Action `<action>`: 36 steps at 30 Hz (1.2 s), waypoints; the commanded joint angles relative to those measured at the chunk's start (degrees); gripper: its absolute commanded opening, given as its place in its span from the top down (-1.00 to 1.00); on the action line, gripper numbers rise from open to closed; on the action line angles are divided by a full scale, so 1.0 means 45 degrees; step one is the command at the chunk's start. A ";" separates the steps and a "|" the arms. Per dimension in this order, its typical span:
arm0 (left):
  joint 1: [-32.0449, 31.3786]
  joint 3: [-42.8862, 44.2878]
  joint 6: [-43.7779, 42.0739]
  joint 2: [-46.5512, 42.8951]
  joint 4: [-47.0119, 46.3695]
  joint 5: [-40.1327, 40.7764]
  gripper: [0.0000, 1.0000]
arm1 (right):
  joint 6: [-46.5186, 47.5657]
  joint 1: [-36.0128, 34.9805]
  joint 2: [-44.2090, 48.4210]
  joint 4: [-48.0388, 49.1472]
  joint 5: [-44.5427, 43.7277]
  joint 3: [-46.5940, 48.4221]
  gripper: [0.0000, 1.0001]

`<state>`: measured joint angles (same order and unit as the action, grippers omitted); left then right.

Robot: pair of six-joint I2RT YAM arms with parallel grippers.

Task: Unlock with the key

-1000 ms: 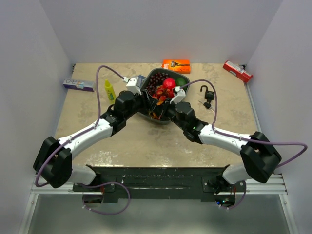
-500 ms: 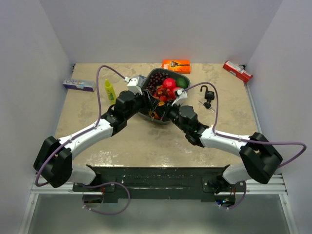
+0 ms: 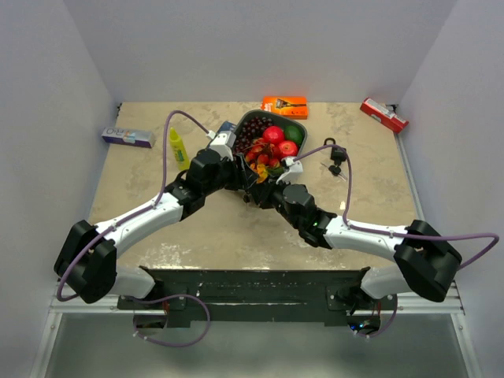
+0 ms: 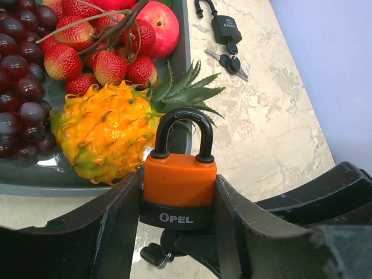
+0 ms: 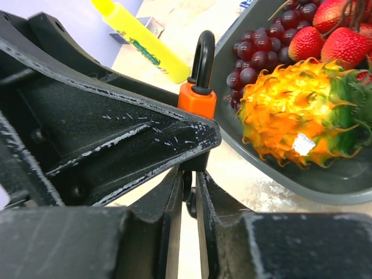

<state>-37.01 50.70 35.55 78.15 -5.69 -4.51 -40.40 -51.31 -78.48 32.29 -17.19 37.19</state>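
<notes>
An orange padlock (image 4: pixel 179 180) with a black base marked OPEL and a closed black shackle stands upright between the fingers of my left gripper (image 4: pixel 177 200), which is shut on it. It also shows in the right wrist view (image 5: pixel 196 97). My right gripper (image 5: pixel 187 195) is slightly open and opening at the dark key head (image 5: pixel 188 197) right under the padlock's base; the key (image 4: pixel 168 241) and its ring hang below the lock. In the top view both grippers, left (image 3: pixel 242 179) and right (image 3: pixel 264 191), meet at the near edge of the fruit tray (image 3: pixel 236 130).
The grey tray (image 4: pixel 185 52) holds grapes, strawberries, a red apple and a spiky yellow fruit (image 4: pixel 104 136). A black padlock with keys (image 3: pixel 335 155) lies right of it. A yellow bottle (image 3: pixel 178 146), a blue-white box (image 3: pixel 127 137), an orange box (image 3: pixel 284 106) and a red box (image 3: pixel 383 115) lie around.
Both grippers have drawn back from over the tray to its near edge. The right arm has moved a little nearer, and now meets the left gripper under the padlock.
</notes>
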 commanded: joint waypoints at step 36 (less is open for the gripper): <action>-0.0173 -0.0094 0.0049 -0.0335 0.0328 -0.0657 1.00 | -0.1373 -0.0746 0.0623 -0.0282 0.0539 -0.0725 0.32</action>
<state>-37.58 49.89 35.53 78.13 -1.06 -6.72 -44.60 -54.41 -75.68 28.91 -13.78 33.52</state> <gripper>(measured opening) 0.524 0.344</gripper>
